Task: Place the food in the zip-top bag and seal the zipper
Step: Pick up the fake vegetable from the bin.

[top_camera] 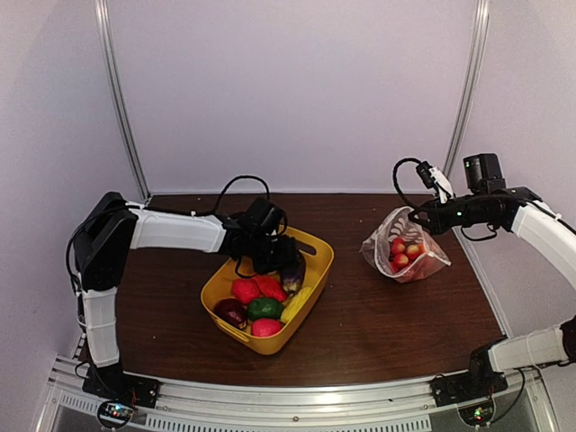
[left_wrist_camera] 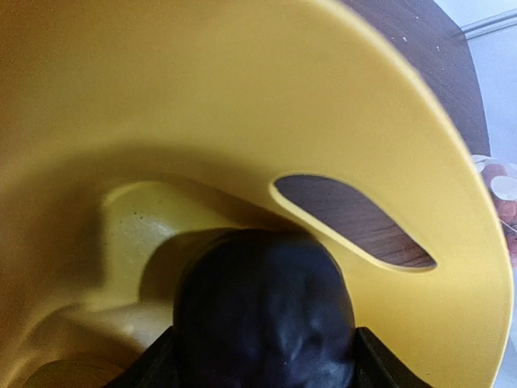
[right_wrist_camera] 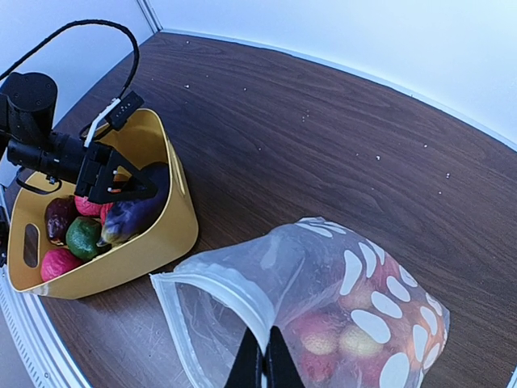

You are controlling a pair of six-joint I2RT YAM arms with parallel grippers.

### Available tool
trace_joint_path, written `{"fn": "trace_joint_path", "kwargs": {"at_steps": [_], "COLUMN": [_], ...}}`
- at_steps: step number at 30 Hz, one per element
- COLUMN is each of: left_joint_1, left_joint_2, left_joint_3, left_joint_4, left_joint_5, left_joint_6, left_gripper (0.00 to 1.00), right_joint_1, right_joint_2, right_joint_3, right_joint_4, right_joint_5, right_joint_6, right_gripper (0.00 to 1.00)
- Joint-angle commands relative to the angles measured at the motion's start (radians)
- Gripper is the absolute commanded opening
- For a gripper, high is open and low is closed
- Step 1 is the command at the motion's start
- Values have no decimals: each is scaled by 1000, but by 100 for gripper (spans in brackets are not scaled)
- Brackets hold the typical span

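Purple eggplant (right_wrist_camera: 133, 217) clamped in L gripper (top_camera: 288, 266) inside tub (right_wrist_camera: 174, 236); R gripper (right_wrist_camera: 262, 357) pinches bag (right_wrist_camera: 331, 279) rim.

The dark wood table (top_camera: 378, 315) carries a yellow tub (top_camera: 317, 279) and the zip-top bag (top_camera: 378, 241)

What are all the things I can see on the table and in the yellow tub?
table: one, dark brown, under everything
tub: one, yellow, left of middle
tub food: about six, red, green, yellow, dark red, loose in the tub
purple piece: one, dark purple, at the tub's far end
zip-top bag: one, clear with white dots, right side, mouth open
bagged food: several, red and yellowish, inside the bag
left gripper: black, gripping the purple piece
right gripper: black, pinching the bag's mouth edge
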Motion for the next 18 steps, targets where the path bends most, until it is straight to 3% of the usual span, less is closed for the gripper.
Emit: {"fn": "trace_joint_path", "kwargs": {"at_steps": [1,4,7,14,18], "left_joint_1": [-22,-43,-77,-194,-240], "left_joint_2": [-129,-234,-317,-308,-201], "left_joint_3": [61,54,22,-68,-9], "left_joint_4": [-19,-4,121,760,966], "left_joint_5": [-13,-51,-70,-76,-73], "left_joint_6": [109,102,101,214,241], "left_gripper": [48,47,46,42,40], "right_joint_1": [2,2,2,3,3], "right_joint_2": [-18,-15,7,78,108], "right_joint_3": [32,59,93,181,220], "right_joint_4": [-17,-39,-70,-100,-107], "right_joint_5": [15,14,6,-47,-94], "right_joint_6": [-2,7,35,146,197], "right_gripper": [0,0,0,0,0]}}
